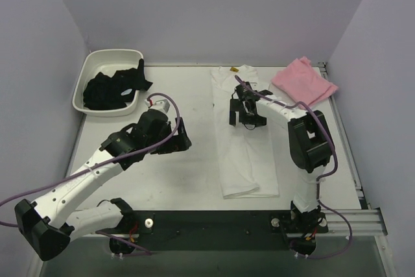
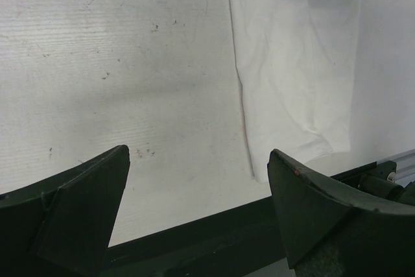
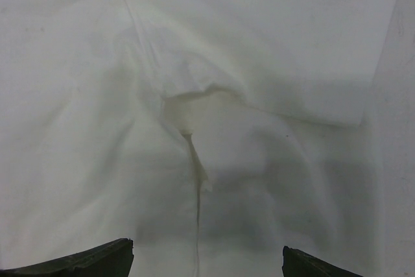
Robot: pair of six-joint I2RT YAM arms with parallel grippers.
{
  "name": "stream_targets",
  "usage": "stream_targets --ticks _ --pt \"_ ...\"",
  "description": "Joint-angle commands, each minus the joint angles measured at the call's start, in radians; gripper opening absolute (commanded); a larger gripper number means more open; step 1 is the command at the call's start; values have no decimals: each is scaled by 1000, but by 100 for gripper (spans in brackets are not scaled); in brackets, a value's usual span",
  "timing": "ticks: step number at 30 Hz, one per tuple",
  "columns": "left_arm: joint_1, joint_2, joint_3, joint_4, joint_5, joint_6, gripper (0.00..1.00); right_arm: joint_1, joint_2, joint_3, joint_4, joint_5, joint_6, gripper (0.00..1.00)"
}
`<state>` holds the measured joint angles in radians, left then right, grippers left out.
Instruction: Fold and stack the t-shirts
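Note:
The white t-shirt lies right of centre as a long narrow strip, its yellow neck tag at the far end. The pink t-shirt sits folded at the back right corner. My right gripper hovers open over the far part of the white t-shirt; its wrist view shows overlapping folds and a seam, and nothing between the right gripper's fingers. My left gripper stands open above bare table, left of the white t-shirt. Nothing sits between the left gripper's fingers.
A white tub at the back left holds a black garment. A black rail runs along the near edge and shows in the left wrist view. Purple walls close in the table on three sides.

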<state>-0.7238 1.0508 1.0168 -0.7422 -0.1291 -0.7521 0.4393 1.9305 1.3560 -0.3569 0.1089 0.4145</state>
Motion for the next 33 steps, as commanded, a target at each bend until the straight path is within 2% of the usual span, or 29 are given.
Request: stream_targets --ticks 1,10,33 --pt "27 -32 -3 4 36 37 97 3 48 43 -53 12 -8 100" --pt "80 -64 -24 9 77 57 97 24 120 71 -53 -32 20 100" --pt "119 -78 -57 13 128 63 98 113 269 225 -62 -152 167 100"
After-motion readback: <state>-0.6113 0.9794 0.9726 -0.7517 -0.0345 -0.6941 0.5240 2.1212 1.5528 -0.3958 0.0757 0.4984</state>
